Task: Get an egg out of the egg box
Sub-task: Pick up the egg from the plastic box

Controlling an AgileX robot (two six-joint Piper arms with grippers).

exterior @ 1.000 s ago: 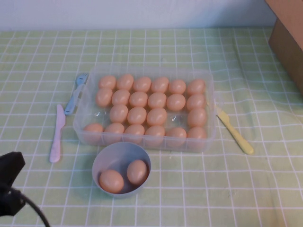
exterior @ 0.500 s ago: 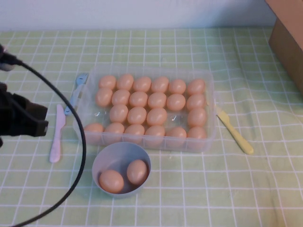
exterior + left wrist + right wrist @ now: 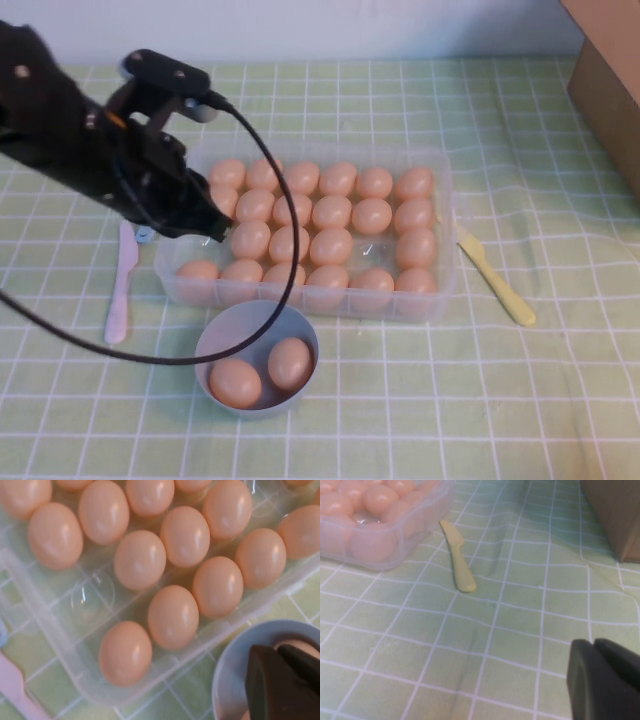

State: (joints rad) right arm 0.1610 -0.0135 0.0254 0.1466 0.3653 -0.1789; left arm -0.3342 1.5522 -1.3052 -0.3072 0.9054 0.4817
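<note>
Two eggs are already seen in the grey-blue bowl (image 3: 256, 357) nearest the robot, while the egg box (image 3: 440, 225) behind it is nearly full, with an egg (image 3: 125, 652) at its near left corner; another removal is judged not yet begun. The left gripper (image 3: 281, 682) is held clenched and empty over the box's left end, and the right gripper (image 3: 605, 680), also closed, is parked low over the cloth well to the right.

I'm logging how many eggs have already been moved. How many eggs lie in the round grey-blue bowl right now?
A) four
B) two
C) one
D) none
B: the high view shows two peach eggs side by side in the bowl, in front of the egg box; the left gripper is shut over the box's left end, and the right gripper is parked, shut.
</note>
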